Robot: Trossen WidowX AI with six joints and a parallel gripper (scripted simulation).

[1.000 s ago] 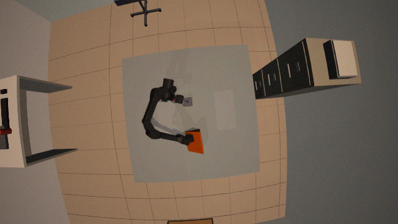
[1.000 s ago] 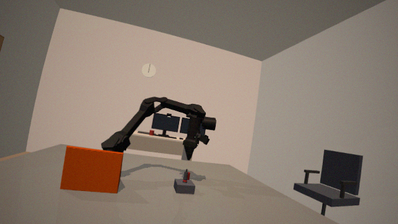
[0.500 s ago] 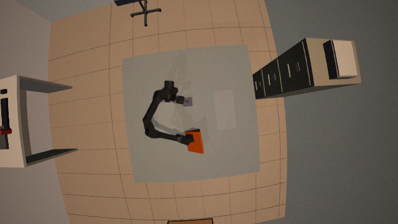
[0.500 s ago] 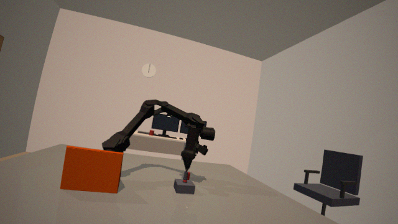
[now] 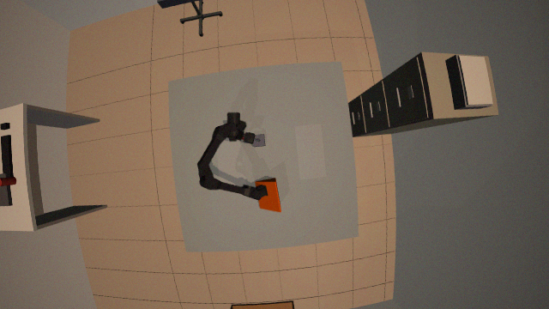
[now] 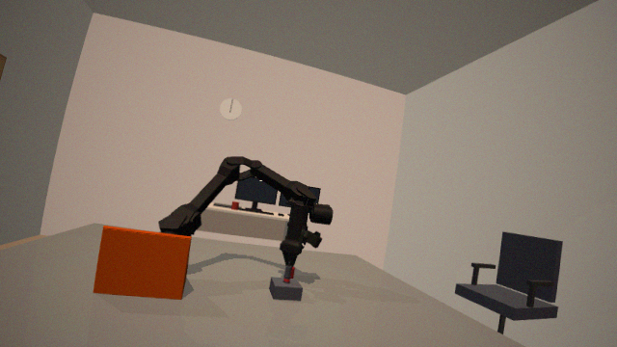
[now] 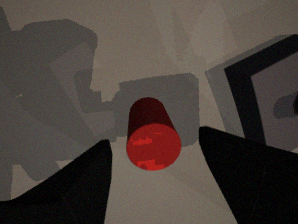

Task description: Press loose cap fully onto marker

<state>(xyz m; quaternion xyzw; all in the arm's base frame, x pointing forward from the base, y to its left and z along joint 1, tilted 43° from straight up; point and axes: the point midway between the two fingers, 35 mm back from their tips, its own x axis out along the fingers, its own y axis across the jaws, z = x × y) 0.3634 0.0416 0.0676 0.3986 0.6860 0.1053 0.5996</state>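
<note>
Right now the claw (image 7: 154,183) hangs apart and empty, its fingers flanking the red cap (image 7: 153,137), which stands upright at mid-frame of the wrist view, just beside the holder block (image 6: 285,288) on the worktop (image 6: 241,308).
</note>
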